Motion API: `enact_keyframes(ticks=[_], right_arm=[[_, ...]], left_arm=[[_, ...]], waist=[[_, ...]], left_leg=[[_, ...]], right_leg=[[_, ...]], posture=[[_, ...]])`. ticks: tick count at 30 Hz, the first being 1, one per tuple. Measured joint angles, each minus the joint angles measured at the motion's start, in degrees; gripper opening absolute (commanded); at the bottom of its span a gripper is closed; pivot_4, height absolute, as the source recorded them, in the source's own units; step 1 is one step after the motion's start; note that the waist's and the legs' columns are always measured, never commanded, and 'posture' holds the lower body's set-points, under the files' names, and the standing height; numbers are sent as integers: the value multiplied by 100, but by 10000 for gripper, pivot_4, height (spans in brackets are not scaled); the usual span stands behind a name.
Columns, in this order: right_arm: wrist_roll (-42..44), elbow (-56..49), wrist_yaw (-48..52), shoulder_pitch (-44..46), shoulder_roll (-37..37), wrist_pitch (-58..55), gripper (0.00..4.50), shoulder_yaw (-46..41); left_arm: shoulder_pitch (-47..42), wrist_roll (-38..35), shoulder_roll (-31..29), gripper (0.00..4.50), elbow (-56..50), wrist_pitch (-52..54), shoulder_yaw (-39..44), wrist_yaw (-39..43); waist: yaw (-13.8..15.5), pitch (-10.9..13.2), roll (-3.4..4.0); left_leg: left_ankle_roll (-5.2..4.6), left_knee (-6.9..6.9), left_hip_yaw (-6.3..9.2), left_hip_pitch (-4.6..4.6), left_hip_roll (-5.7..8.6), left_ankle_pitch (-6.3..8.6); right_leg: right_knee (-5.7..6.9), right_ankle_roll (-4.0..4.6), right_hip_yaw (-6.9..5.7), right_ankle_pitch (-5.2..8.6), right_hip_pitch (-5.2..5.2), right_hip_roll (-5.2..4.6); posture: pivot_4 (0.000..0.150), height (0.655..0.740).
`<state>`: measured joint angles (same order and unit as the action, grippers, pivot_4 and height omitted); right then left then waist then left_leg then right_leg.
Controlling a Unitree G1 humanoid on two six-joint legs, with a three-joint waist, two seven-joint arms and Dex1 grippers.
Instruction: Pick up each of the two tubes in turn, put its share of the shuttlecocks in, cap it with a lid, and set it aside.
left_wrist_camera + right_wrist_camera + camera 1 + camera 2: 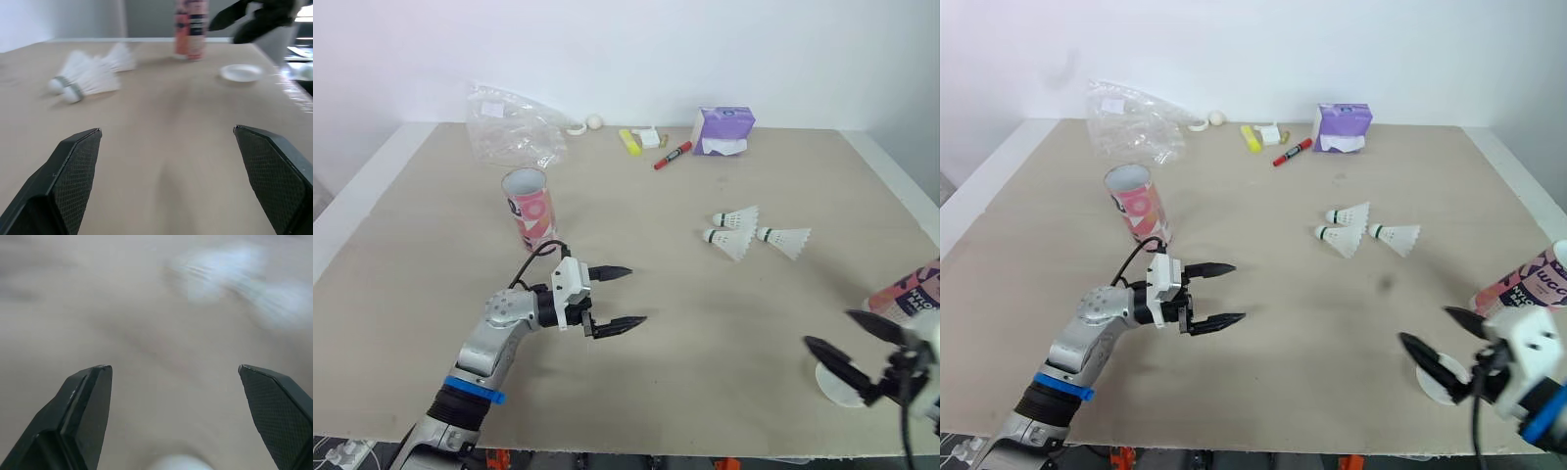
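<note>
Left arm [489, 343]: silver-grey metal links, with small dark dots on the rounded joint housing. Blue band [472, 390] low on the forearm. White wrist block [570, 284], with a black cable [533, 257] looping out behind it.

Left claw [636, 296]: two black tapered fingers [73, 171], inner pads cross-hatched.

Right claw [829, 328]: same black pointed shape. White housing [1528, 343], blue ring [1540, 429], thin black lead [1476, 411].

The table [705, 323] holds tubes [530, 206], shuttlecocks [732, 241], a lid [240, 72], marker [673, 155], bag [514, 127].
</note>
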<state>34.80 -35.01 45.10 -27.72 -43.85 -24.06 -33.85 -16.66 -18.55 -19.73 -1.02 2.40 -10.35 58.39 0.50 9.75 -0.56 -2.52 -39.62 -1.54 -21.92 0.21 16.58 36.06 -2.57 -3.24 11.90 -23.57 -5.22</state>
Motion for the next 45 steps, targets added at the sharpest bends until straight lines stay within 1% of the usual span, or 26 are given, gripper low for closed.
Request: enact_keyframes(ticks=[3, 4, 6, 9, 13, 17, 22, 28, 30, 36, 45], right_arm=[[-122, 85, 21, 1039, -12, 28, 44324, 963], [-158, 137, 38, 1273, -8, 48, 44324, 1162], [-318, 433, 156, 1886, -7, 126, 44324, 1653], [-582, 1198, 377, 2966, 157, 257, 44324, 2409], [-738, 1833, 574, 3801, 402, 355, 44324, 2931], [-871, 2117, 716, 4086, 500, 472, 44324, 3146], [-1041, 2418, 790, 4329, 632, 601, 44324, 3370], [-1228, 2695, 838, 4459, 679, 800, 44324, 3379], [-1322, 2827, 833, 4530, 710, 860, 44324, 3384], [-1368, 2847, 818, 4545, 732, 906, 44324, 3382], [-1387, 2803, 694, 4426, 808, 904, 44324, 3383]], left_arm=[[273, 65, -17, 45000, -223, 43, 204, -470], [297, 66, -14, 45000, -284, 71, 263, -605], [443, 80, 3, 45000, -514, 199, 497, -1032], [749, 224, 144, 45000, -1004, 634, 950, -2080], [1164, 450, 319, 45000, -1545, 1405, 1406, -3323], [1309, 504, 358, 45000, -1685, 1796, 1582, -3800], [1310, 523, 387, 45000, -1734, 1886, 1606, -4096], [918, 490, 456, 45000, -1239, 1894, 1685, -4173], [630, 487, 459, 45000, -819, 1891, 1698, -4161], [28, 506, 406, 45000, -5, 1779, 1694, -4003], [-550, 732, 236, 45000, 1078, 1211, 1547, -3587]], waist=[[12, 5, -8], [19, 7, -11], [28, 10, -18], [15, 19, -32], [25, 20, -34], [72, 20, -35], [77, 20, -35], [73, 20, -35], [74, 20, -35], [71, 20, -35], [71, 20, -35]], left_leg=[[2, -1, 2, -13, 3, 1], [2, -1, 3, -19, 4, 1], [4, -2, 6, -23, 5, 3], [3, -2, 4, -29, 9, 6], [6, 0, 11, -37, 8, 9], [7, -3, 11, -44, 12, 10], [11, -4, 11, -43, 10, 7], [15, -4, 9, -41, 9, 2], [16, -4, 9, -42, 10, -2], [17, -5, 5, -42, 10, -3], [19, -5, 3, -43, 12, -4]], right_leg=[[-1, -10, 0, -8, -9, -4], [-1, -8, -2, -8, -12, -6], [-6, 13, -5, -21, -12, -8], [-11, 17, -2, -27, -14, -10], [-9, 20, -8, -23, -21, -9], [-9, 19, -6, -25, -25, -11], [-7, 27, -8, -32, -27, -9], [-3, 31, -7, -38, -29, -4], [-2, 32, -8, -41, -30, -4], [-1, 30, -6, -42, -30, -4], [-1, 27, -4, -44, -30, -5]], posture=[[1500, 7400], [1500, 7400], [1500, 7400], [1500, 7400], [1500, 7400], [1500, 7400], [1500, 7400], [1500, 7400], [1500, 7400], [1500, 7400], [1500, 7400]])
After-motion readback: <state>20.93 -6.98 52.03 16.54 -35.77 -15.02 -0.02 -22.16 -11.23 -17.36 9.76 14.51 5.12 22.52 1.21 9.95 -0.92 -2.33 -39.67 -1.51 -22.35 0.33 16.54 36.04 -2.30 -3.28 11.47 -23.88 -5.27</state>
